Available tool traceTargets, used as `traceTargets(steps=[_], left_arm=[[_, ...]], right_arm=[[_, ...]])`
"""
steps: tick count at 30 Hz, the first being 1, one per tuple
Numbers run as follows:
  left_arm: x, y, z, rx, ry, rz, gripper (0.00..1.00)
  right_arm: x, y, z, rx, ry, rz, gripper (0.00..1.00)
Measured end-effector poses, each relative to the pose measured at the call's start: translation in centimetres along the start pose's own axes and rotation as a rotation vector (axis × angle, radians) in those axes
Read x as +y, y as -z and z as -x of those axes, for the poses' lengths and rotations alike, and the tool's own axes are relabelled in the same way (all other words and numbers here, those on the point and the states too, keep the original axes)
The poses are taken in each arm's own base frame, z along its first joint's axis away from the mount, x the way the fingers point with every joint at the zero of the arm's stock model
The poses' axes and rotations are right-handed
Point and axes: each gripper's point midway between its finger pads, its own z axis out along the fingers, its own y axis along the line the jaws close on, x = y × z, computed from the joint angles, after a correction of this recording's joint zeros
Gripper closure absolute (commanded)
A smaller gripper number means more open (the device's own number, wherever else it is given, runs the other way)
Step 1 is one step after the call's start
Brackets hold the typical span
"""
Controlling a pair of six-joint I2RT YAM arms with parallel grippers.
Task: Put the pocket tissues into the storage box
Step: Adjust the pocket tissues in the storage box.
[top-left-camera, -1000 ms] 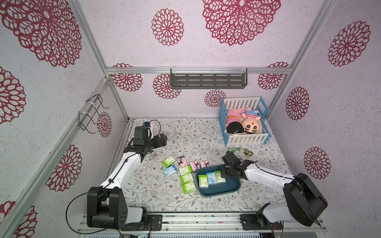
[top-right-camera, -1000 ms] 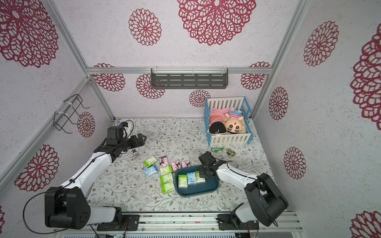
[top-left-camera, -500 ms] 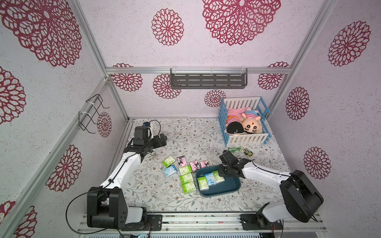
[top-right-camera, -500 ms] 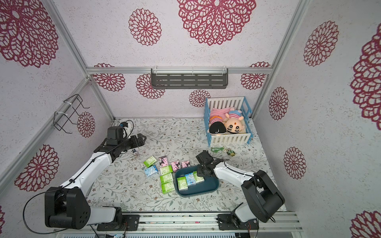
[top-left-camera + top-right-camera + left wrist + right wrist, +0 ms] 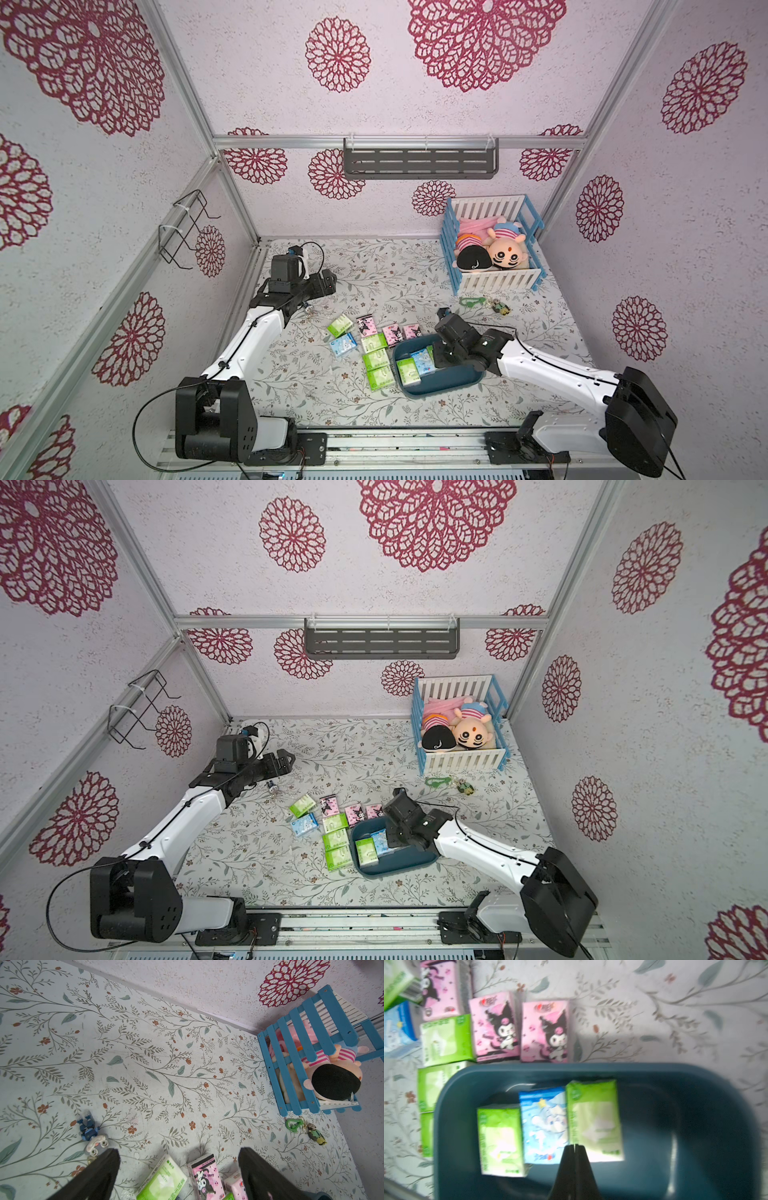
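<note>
Right arm (image 5: 548, 370) has swung in toward the loose packs (image 5: 375, 360) since a second ago; left arm (image 5: 257, 332) unmoved.

Table (image 5: 374, 266): floral cover.

Crib (image 5: 496, 281), far right corner: two dolls (image 5: 492, 254) lying side by side.

Box (image 5: 459, 380): dark teal, shallow, rounded corners, near front centre. Three packs lie flat in a row inside: green pack (image 5: 500, 1138), blue pack (image 5: 544, 1124), second green pack (image 5: 593, 1120).

Eight more packs sit on the table just beside the box's left and far sides: four green, three pink with a black figure, one blue.

Over the box: right gripper (image 5: 574, 1145), jaws pressed together, nothing held, tips above the blue/green seam; contact unclear.

Well apart: left gripper (image 5: 177, 1151), jaws wide, empty.

One keychain lies in front of the crib.
</note>
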Motion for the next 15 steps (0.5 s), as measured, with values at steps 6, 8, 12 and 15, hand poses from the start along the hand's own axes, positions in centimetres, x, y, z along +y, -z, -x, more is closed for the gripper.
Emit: traceTargets(steps=[6,8,12,15], left_arm=[[0.0,0.0,0.0,0.0,0.0,0.0,0.03],[0.0,0.0,0.0,0.0,0.0,0.0,0.03],[0.0,0.0,0.0,0.0,0.0,-0.001,0.03],[0.0,0.0,0.0,0.0,0.0,-0.001,0.03]], right_arm=[[3.1,-0.8,-4.1,0.107,0.045,0.087,1.0],[3.8,-0.8,-5.3,0.139,0.052,0.107,1.0],[5.1,-0.8,-6.7,0.185,0.067,0.148,1.0],[5.6,-1.1,-7.5,0.217,0.078,0.157,1.0]])
